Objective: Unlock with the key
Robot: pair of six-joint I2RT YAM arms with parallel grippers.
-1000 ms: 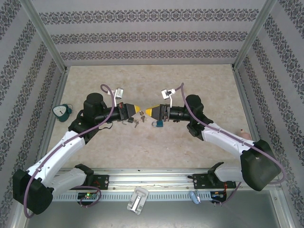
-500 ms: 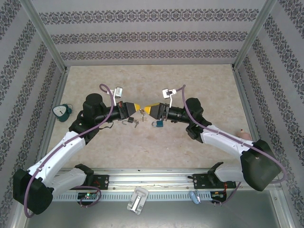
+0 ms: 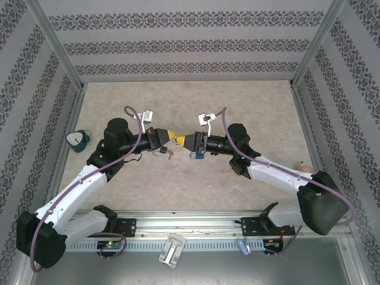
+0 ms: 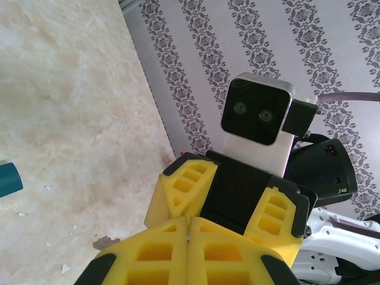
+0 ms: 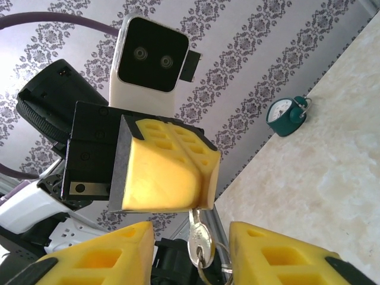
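So: top view, left gripper (image 3: 171, 136) and right gripper (image 3: 180, 140) are tip to tip above the table (image 3: 249, 113); what looks like the padlock (image 3: 197, 155) lies just beside them, not held.

Left wrist: left fingers (image 4: 148, 252) are pressed together.

Right wrist: the key (image 5: 200, 238) hangs pinched in the left tips; right fingers (image 5: 279, 255) stand apart either side of it, no grip yet; handover looks half done; inserting and turning are left.

1. Both arms have smooth white shell links (image 3: 80, 187) and rounded black joint housings (image 3: 117, 132).
2. The left gripper (image 3: 172, 136) and the right gripper (image 3: 179, 140) end in yellow fingers (image 5: 160, 172) with square pockets.
3. Behind the yellow fingers: a black block (image 4: 237, 185), then a white camera box (image 4: 258, 110) with two round lenses.
4. A purple cable (image 5: 53, 18) runs back from there.
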